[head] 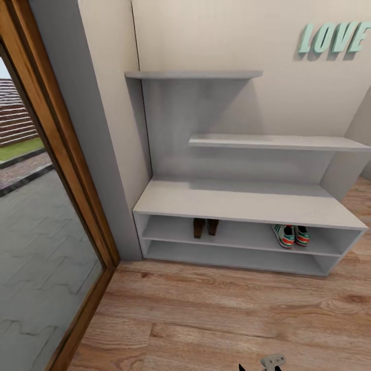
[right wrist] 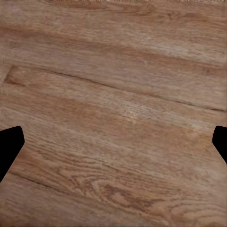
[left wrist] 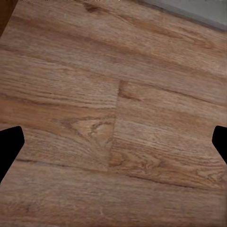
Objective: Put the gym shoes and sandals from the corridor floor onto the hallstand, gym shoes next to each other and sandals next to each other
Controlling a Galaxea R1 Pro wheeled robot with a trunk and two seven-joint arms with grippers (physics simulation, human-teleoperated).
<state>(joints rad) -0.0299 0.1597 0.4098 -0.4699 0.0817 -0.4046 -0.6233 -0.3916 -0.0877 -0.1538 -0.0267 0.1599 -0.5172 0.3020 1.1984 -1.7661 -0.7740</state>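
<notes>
The left gripper (left wrist: 113, 146) hangs with its two dark fingertips (left wrist: 10, 146) spread wide apart, nothing between them. The right gripper (right wrist: 113, 146) is posed the same way, fingertips (right wrist: 10, 146) splayed and empty. Both point down, palms clear of any contact.

The corridor floor (head: 216, 314) is light brown wood plank with strong visible grain and knots, its finish matt to faintly satin. The hallstand (head: 247, 203) looks like smooth, matt, pale grey painted board. On its upper low shelf, the two sandals (head: 205, 227) show dark brown leather-like uppers, while the two gym shoes (head: 291, 235) appear cream with green stripes. The door frame (head: 56, 149) is warm, varnished-looking wood beside glossy glass (head: 36, 247). The wall (head: 216, 36) is flat matt cream.
</notes>
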